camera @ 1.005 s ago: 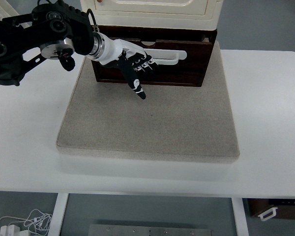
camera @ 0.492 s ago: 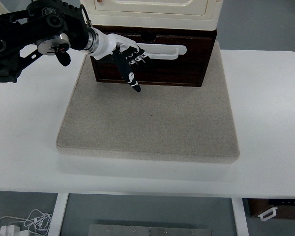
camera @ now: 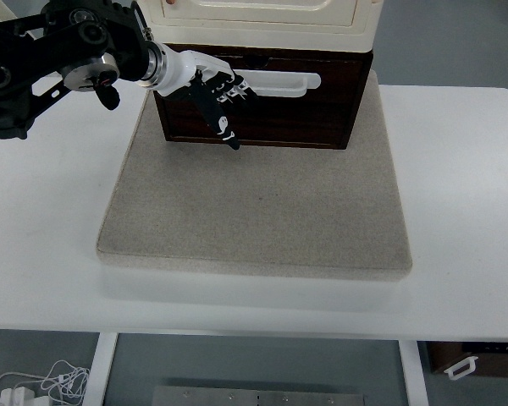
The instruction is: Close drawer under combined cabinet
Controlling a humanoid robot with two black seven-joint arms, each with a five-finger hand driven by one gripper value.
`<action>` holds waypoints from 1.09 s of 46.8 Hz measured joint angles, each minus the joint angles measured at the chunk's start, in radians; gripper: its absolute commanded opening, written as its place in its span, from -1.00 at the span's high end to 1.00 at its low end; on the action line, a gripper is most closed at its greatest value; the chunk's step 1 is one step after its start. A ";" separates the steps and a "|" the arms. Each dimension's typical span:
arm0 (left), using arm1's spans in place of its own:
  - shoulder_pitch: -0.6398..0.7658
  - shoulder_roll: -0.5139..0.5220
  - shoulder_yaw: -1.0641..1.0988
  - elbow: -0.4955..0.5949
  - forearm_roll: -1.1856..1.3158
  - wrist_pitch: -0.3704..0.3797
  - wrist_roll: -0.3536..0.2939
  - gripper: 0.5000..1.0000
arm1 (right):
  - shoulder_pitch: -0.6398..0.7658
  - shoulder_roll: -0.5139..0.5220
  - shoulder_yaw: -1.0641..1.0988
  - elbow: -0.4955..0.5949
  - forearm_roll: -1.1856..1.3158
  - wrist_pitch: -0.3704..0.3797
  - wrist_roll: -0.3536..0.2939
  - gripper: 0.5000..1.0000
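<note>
A dark brown drawer (camera: 296,114) with a pale long handle (camera: 279,83) sits under a cream cabinet (camera: 267,19) at the top of the top view. Its front stands almost flush under the cabinet. My left hand (camera: 216,97) comes in from the left on a black arm (camera: 42,59). Its white and black fingers (camera: 226,135) are spread flat against the left part of the drawer front, beside the handle's left end, holding nothing. The right arm is out of view.
The cabinet stands on a grey felt mat (camera: 254,211) on a white table (camera: 466,186). White cables (camera: 34,385) lie on the floor at lower left.
My left hand has moved up the picture, toward the cabinet, and the drawer front has slid back under the cabinet with it.
</note>
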 measured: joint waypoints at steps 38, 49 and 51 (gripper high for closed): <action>0.082 -0.059 -0.445 -0.066 -0.130 -0.184 -0.111 -1.00 | 0.000 0.000 0.000 0.000 0.000 0.000 0.000 -0.81; 0.087 -0.065 -0.679 -0.037 -0.135 -0.177 -0.275 -1.00 | 0.000 0.000 0.000 0.000 0.000 0.000 0.000 -0.81; 0.087 -0.065 -0.719 -0.024 -0.135 -0.177 -0.292 -1.00 | 0.000 0.000 0.000 0.000 0.000 0.000 0.000 -0.81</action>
